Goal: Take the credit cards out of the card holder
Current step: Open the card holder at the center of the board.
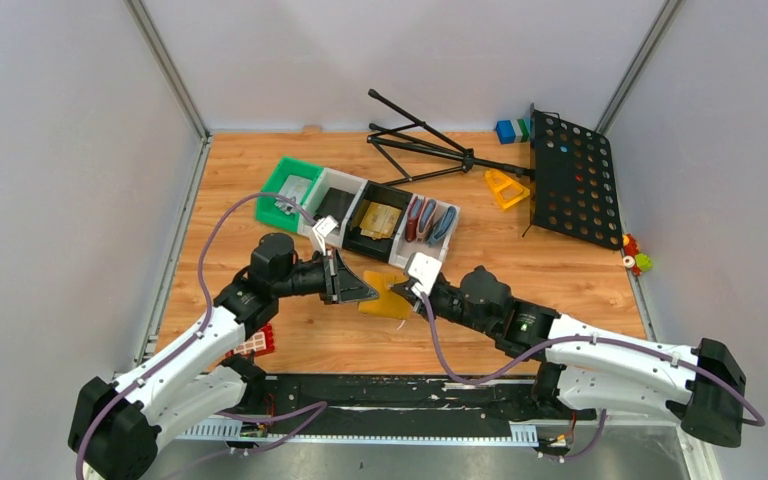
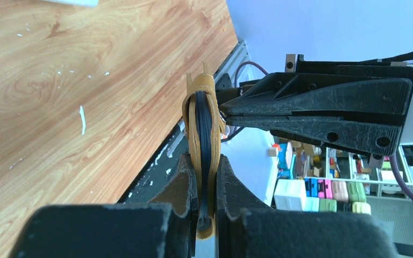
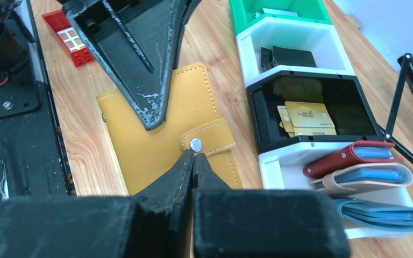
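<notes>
Where walls (image 1: 60,150) enclose the wooden table (image 1: 560,270), left gripper (image 2: 207,164) and right gripper (image 3: 193,159) clench the card holder (image 3: 145,142)

You have one mustard card holder (image 3: 140,145) and at least three gold credit cards (image 3: 306,115), overlapped in a bin, so you can't get a surer count there. Four bins stand in a row: one green bin (image 1: 278,192), one black bin (image 3: 301,75) and two white bins (image 3: 293,27). One white bin carries three wallets: a dark-red wallet (image 3: 344,158), a tan wallet (image 3: 365,177) and a blue wallet (image 3: 382,212). The other holds two black folded pieces (image 3: 287,56). You also have one red brick (image 3: 67,35), one folded tripod (image 1: 420,150), one perforated panel (image 1: 570,180), one yellow triangular frame (image 1: 505,187), one blue block (image 1: 505,130) and one green block (image 1: 523,128)
</notes>
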Controlling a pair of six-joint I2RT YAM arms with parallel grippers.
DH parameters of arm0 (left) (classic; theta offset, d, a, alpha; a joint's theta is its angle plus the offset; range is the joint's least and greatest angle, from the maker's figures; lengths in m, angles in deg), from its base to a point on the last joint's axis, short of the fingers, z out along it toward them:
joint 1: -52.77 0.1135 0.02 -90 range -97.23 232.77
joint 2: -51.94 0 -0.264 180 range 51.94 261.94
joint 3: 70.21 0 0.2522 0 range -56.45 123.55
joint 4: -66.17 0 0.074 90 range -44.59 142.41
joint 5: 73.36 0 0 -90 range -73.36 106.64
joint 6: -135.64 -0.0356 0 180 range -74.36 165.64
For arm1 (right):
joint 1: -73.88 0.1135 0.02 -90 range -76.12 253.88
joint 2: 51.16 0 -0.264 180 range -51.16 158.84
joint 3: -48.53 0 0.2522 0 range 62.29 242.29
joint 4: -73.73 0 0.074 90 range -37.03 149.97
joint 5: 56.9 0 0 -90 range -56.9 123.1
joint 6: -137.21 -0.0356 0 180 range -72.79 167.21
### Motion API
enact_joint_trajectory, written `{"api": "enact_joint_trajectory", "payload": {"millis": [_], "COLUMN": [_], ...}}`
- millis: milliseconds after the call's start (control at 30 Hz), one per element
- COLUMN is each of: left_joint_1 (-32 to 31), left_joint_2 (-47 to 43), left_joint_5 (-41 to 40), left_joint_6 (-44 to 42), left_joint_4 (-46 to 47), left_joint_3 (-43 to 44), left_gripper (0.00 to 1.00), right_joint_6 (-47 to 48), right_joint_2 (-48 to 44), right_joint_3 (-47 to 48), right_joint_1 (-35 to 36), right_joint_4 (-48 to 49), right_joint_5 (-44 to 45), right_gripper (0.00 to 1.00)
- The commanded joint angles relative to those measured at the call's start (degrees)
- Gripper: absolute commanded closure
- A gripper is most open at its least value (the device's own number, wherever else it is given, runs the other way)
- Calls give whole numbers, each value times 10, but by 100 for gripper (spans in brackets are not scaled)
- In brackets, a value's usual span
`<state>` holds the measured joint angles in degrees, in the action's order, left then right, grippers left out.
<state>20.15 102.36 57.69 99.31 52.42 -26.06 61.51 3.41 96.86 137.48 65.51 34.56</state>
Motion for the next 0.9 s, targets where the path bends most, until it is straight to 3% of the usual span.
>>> {"api": "enact_joint_trajectory", "payload": {"millis": [0,233,467,500,567,600,667,867], "left_joint_1": [-10,-10,-10,-10,-10,-10,-10,-10], "left_joint_2": [-6,-3,6,6,4,3,3,0], "left_joint_5": [84,84,81,79,75,75,75,75], "left_joint_6": [0,-9,-23,-22,-20,-17,-15,-10], "left_joint_4": [-3,-6,-23,-24,-22,-20,-18,-17], "left_joint_3": [-2,-7,-9,-10,-10,-9,-6,1], "left_gripper": [100,100,100,100,100,100,100,100], "right_joint_6": [-37,-86,-106,-90,-53,-44,-19,58], "right_joint_2": [-11,-23,-38,-40,-43,-45,-50,-66], "right_joint_3": [16,12,8,9,8,5,-6,-40], "right_joint_1": [-20,-51,-102,-102,-102,-102,-101,-71], "right_joint_4": [22,16,10,9,6,5,4,27], "right_joint_5": [151,158,91,61,-46,-98,-191,-291], "right_gripper": [100,100,99,91,47,35,29,36]}}
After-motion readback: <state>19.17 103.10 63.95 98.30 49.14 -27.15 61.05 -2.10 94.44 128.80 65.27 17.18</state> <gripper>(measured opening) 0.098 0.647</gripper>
